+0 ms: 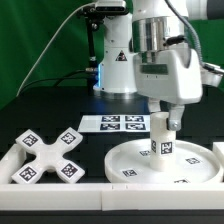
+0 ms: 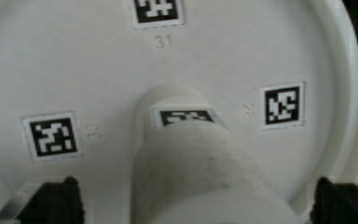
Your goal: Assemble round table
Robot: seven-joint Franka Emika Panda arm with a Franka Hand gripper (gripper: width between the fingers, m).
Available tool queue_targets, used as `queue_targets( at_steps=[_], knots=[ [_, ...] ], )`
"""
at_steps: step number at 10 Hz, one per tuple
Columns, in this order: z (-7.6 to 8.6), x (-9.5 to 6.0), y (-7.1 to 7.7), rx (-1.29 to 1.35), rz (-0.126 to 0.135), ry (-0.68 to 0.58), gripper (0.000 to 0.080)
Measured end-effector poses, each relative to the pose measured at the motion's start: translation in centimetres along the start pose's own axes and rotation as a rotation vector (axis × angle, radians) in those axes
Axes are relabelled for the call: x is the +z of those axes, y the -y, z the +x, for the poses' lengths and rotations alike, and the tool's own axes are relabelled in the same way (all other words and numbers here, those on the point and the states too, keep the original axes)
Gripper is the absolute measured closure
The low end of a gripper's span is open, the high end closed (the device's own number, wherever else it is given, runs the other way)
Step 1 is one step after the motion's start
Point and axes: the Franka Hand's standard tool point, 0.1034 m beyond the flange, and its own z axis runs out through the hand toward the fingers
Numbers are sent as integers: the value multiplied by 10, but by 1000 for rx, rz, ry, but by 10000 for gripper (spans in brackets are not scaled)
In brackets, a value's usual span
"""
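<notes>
The large round disc lies flat on the table at the exterior view's right, tags facing up. The short thick post stands upright on its middle. My gripper is down around the post's top. In the wrist view the post rises from the disc between my two black fingers. A gap shows on each side, so the gripper is open around the post. The X-shaped cross base lies flat at the exterior view's left, apart from the disc.
The marker board lies behind the disc. White square-section border rails run along the front and the left. The arm's base stands at the back with cables.
</notes>
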Motion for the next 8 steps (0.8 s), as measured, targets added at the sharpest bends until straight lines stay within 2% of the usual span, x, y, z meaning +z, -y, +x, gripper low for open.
queue_targets(
  at_steps=[3,5,7,8],
  knots=[
    [1,1,-1,-168,-2,-3,151],
    [4,3,2,-590,-6,-29,151],
    [-8,2,5,-894,-26,3,151],
    [-6,-4,4,-969,-13,-14,151]
  ],
)
